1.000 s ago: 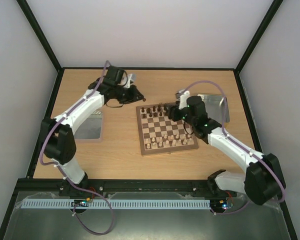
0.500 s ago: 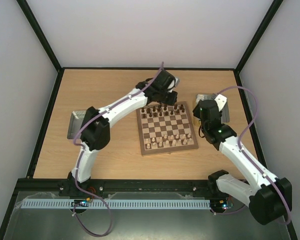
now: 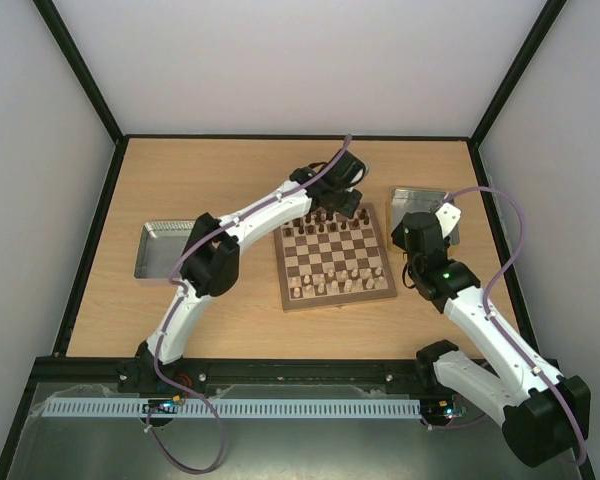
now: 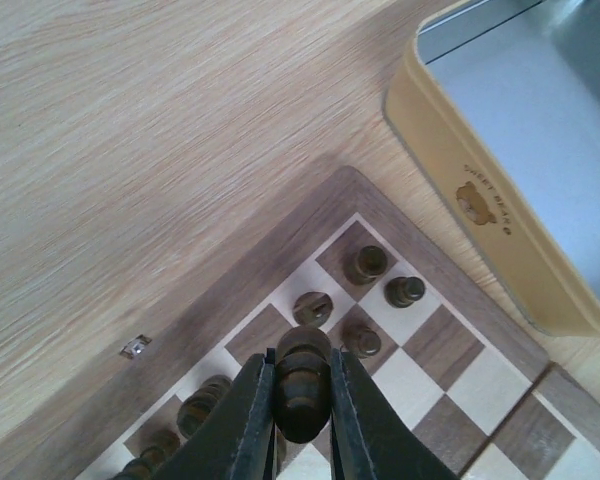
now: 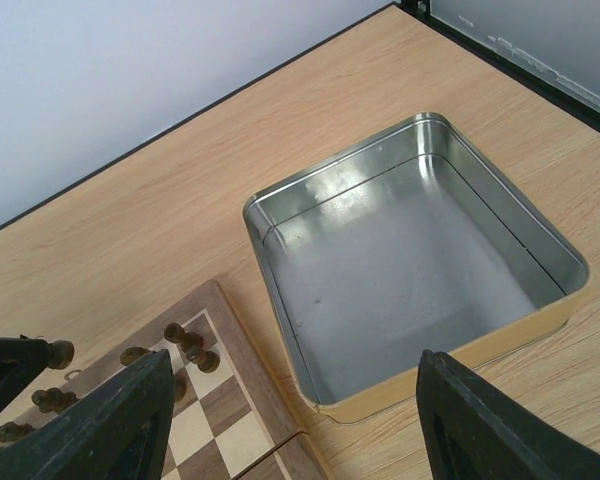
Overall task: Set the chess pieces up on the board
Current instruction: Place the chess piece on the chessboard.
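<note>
Pale wood table (image 3: 240, 180) with walls on three sides. Top view: board (image 3: 332, 262) at centre frame, dark chess pieces (image 3: 320, 220) on its upper rows, pale pieces (image 3: 330, 285) on its lower rows. Metal tray (image 3: 158, 256) lies left of the board; second tray (image 3: 415, 198) sits just off its upper right corner. Left arm (image 3: 250, 222) reaches across to that corner, with the left gripper (image 3: 348, 208) over it; finger state unreadable from here. Right arm (image 3: 485, 320) bends up the right of the frame, wrist by the second tray. Left wrist view: fingers (image 4: 242, 420) pinch a dark piece (image 4: 302, 385) at bottom centre, over the board's corner squares; cannot tell whether it touches the board. Four dark pieces stand on the squares beyond it. Second tray's yellow wall is at upper right. Right wrist view: right gripper (image 5: 296, 358) has its fingers spread wide, second tray ahead of them, board corner at lower left.
</note>
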`<action>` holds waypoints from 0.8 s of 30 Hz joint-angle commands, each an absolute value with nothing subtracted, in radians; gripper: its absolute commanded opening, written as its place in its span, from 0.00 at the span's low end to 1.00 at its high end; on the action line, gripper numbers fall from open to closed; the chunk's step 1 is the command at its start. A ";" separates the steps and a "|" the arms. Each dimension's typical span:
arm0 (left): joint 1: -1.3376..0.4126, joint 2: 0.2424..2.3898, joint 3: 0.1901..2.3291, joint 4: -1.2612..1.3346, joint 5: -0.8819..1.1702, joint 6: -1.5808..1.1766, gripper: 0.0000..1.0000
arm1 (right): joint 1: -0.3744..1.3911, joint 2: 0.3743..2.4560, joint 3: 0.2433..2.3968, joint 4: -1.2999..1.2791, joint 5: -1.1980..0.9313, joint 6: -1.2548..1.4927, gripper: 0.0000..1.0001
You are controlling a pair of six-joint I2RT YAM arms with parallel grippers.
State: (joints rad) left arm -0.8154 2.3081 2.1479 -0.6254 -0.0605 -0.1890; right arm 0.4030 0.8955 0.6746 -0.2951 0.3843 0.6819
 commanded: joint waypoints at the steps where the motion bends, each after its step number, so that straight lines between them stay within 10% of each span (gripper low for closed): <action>1: -0.822 2.349 2.180 -0.639 -0.106 -0.136 0.07 | 0.399 0.900 0.669 -0.318 0.394 0.697 0.65; 24: -0.820 2.437 2.181 -0.644 -0.093 -0.115 0.09 | 0.399 0.920 0.668 -0.330 0.368 0.694 0.65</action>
State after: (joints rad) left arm -0.8181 2.4165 2.1479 -0.6273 -0.0868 -0.1326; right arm 0.4030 0.9184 0.6746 -0.3058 0.3553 0.6819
